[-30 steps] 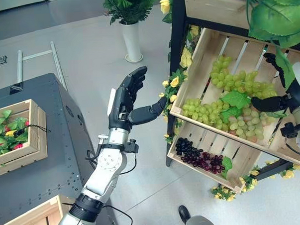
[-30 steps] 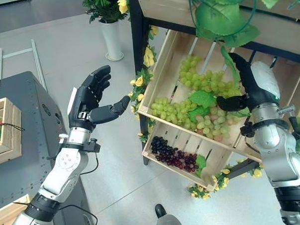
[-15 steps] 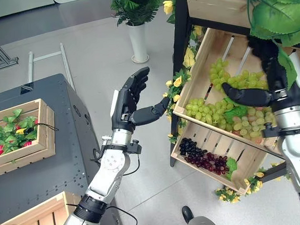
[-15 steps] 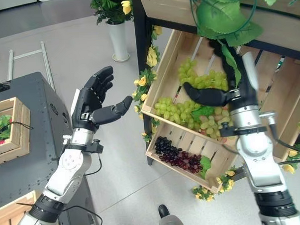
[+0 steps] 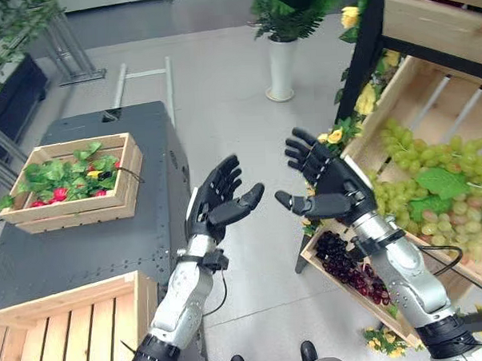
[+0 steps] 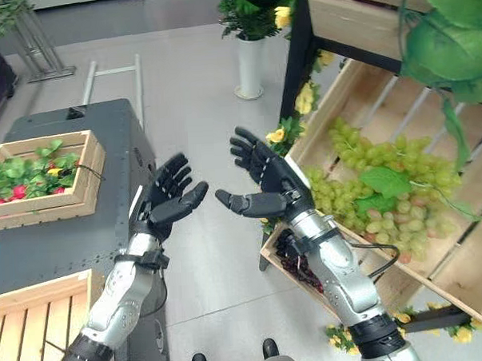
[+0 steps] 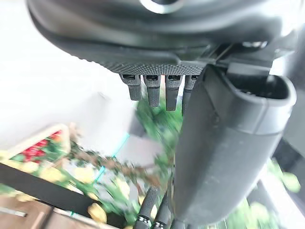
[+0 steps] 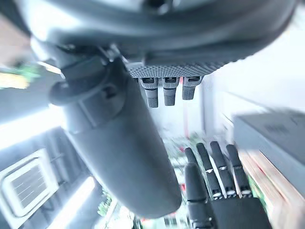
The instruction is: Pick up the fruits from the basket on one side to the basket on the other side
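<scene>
Green grapes (image 5: 433,190) with leaves lie in the tilted upper crate (image 5: 397,86) of the stand on the right. Dark grapes (image 5: 345,262) lie in the lower crate below them. My right hand (image 5: 328,185) hangs open in front of the stand, off the grapes, with its palm facing left and nothing in it. My left hand (image 5: 219,199) is open too, its palm facing the right one over the floor. The wrist views show straight fingers (image 7: 152,90) and an empty right hand (image 8: 164,90). A wooden crate (image 5: 82,211) with green leaves and red fruits sits on the grey table.
A slatted wooden crate (image 5: 64,336) stands at the lower left by the grey table (image 5: 84,259). A white vase with a plant (image 5: 282,67) stands on the floor behind. Yellow flowers (image 5: 335,135) trim the stand's black post (image 5: 363,55).
The camera has swung left. My right hand has come away from the green grapes, empty, and now faces the left hand. The left hand stays open.
</scene>
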Available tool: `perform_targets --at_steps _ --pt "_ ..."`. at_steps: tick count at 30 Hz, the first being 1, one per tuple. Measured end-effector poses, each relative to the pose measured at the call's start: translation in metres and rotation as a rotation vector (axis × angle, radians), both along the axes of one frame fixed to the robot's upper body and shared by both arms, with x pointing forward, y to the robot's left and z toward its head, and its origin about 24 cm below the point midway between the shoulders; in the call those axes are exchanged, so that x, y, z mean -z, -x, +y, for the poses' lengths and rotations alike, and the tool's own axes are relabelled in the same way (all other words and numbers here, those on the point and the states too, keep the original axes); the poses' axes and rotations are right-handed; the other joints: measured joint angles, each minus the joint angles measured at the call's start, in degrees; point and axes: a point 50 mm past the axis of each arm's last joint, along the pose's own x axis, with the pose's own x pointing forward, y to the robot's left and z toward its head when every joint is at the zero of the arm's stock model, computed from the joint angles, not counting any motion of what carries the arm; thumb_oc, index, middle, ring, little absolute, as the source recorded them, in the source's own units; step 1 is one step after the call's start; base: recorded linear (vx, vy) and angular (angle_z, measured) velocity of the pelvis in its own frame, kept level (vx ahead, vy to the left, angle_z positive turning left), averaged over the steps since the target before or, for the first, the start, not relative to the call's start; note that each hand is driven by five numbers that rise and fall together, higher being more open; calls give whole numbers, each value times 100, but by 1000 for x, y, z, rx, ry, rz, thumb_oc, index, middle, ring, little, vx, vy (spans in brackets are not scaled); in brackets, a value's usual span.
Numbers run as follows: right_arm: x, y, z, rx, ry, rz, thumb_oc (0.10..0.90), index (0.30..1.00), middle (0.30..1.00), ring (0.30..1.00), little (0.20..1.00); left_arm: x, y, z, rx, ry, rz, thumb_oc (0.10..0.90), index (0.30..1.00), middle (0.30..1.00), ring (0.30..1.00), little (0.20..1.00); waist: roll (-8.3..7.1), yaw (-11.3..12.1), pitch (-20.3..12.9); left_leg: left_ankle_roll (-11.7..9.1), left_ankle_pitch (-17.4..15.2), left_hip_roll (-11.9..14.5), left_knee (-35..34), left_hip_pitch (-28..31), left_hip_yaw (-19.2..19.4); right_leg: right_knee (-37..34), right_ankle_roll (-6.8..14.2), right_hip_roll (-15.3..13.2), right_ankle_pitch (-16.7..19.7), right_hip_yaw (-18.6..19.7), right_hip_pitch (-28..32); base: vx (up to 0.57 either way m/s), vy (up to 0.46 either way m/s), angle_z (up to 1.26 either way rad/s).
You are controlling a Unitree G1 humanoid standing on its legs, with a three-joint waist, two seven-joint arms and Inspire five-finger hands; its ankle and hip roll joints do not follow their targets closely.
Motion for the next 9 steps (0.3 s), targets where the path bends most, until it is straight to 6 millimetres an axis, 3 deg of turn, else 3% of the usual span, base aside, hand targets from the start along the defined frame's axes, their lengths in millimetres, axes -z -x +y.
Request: perform_targets --at_steps 3,7,9 --pt "34 7 4 -43 35 147 800 900 900 900 900 32 12 6 27 15 131 800 900 900 900 900 -1 166 -19 -5 10 -2 -1 -16 -141 1 -11 -5 -38 -145 66 19 -29 22" --pt "109 23 -2 -32 91 446 800 900 900 900 900 77 31 20 57 -30 318 800 900 900 900 900 -17 319 -87 -10 19 -5 -1 -23 -266 -6 -15 -14 -70 -289 108 18 -14 16" --pt "135 34 -7 -29 176 543 800 900 900 900 900 92 39 26 68 -58 383 800 900 900 900 900 -14 354 -92 -9 23 -7 -1 -34 -286 -6 -13 -20 -73 -311 118 21 -7 7"
